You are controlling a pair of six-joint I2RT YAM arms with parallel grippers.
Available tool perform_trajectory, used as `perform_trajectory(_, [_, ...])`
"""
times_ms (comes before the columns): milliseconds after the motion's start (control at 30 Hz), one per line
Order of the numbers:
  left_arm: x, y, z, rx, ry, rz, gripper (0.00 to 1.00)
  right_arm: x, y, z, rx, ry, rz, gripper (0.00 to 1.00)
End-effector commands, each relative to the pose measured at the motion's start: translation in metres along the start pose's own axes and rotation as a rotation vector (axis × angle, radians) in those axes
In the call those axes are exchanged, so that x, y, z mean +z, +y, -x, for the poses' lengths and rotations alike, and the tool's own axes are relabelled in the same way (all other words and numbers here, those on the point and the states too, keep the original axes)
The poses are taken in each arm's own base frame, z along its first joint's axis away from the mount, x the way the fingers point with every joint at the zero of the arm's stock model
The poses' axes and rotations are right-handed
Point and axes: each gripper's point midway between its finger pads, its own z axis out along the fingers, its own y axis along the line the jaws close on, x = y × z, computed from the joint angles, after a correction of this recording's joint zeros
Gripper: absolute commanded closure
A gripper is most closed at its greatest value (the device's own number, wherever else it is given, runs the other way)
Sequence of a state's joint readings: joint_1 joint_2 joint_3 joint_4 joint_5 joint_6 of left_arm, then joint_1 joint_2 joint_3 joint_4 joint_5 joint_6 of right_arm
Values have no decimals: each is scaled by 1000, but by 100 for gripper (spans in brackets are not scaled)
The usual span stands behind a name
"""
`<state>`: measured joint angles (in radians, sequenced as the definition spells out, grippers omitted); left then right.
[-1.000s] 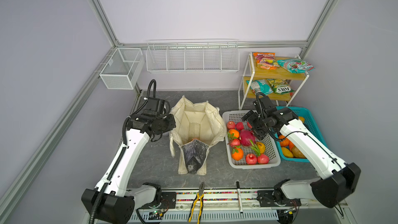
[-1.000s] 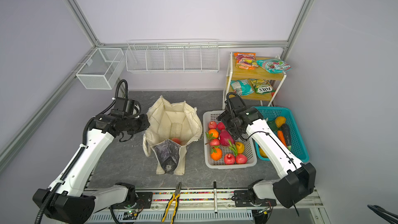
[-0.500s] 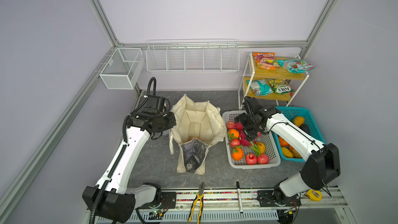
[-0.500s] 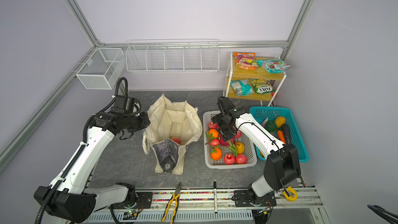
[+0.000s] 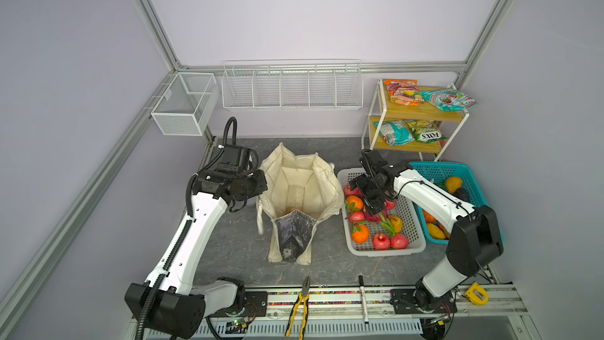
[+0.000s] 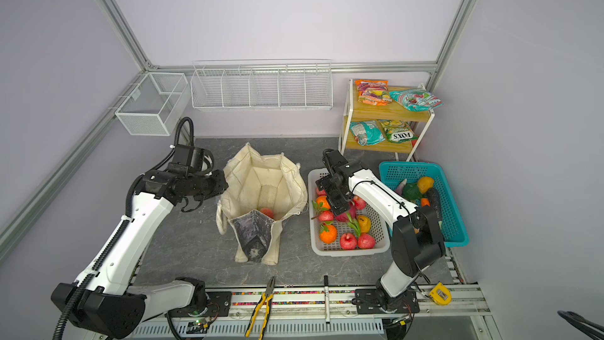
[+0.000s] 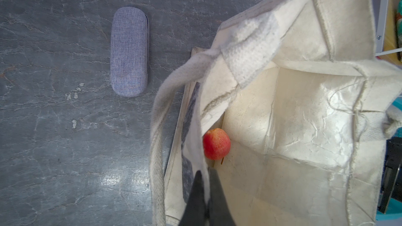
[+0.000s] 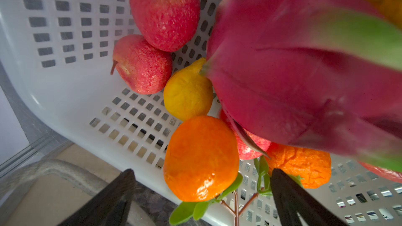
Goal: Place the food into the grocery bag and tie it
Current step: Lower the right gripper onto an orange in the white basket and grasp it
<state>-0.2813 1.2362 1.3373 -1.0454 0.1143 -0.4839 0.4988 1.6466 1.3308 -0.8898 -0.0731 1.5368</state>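
Bag (image 5: 300, 191) stands open on the bench (image 5: 228, 250), mid-scene. One red apple (image 7: 216, 144) lies inside on its floor, against the near wall.

Left end effector (image 7: 205, 173): clenched on the bag's left rim, cloth pinched between the fingers. The apple is far below the tips.

Right end effector (image 8: 203, 170): released, fingers spread wide, low over the white basket (image 5: 385, 250) to the right of the bag. An orange (image 8: 201, 159) sits in line between the fingers; contact cannot be told. Dragon fruit (image 8: 293, 72) is just beside the orange and close under the wrist. Nothing is held on this side.
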Motion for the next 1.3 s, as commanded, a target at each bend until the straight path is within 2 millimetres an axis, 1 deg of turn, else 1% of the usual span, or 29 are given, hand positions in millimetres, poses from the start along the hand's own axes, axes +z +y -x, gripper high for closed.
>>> perform_trajectory(0, [-8,-3,4,3,-25,-22,100,7,1,-6,48,19,-19,0])
perform_trajectory(233, [-9,-4,3,3,-26,-24,100,14,0,-8,47,19,-34,6])
perform_trajectory(400, [-10,-3,2,3,-29,-23,100,15,3,-7,44,9,-27,12])
perform_trajectory(800, [-11,1,-1,4,-36,-14,100,24,7,-7,49,10,-17,25])
perform_trajectory(1000, [-11,1,-2,2,-37,-14,100,30,4,-9,47,12,-33,26])
perform_trajectory(1167, [-10,2,-2,2,-35,-13,100,32,4,-9,43,11,-38,28])
perform_trajectory(1233, [-10,1,-1,2,-38,-15,100,32,2,-9,43,11,-43,27])
perform_trajectory(1267, [-10,2,-2,1,-35,-13,100,32,1,-9,44,11,-46,24])
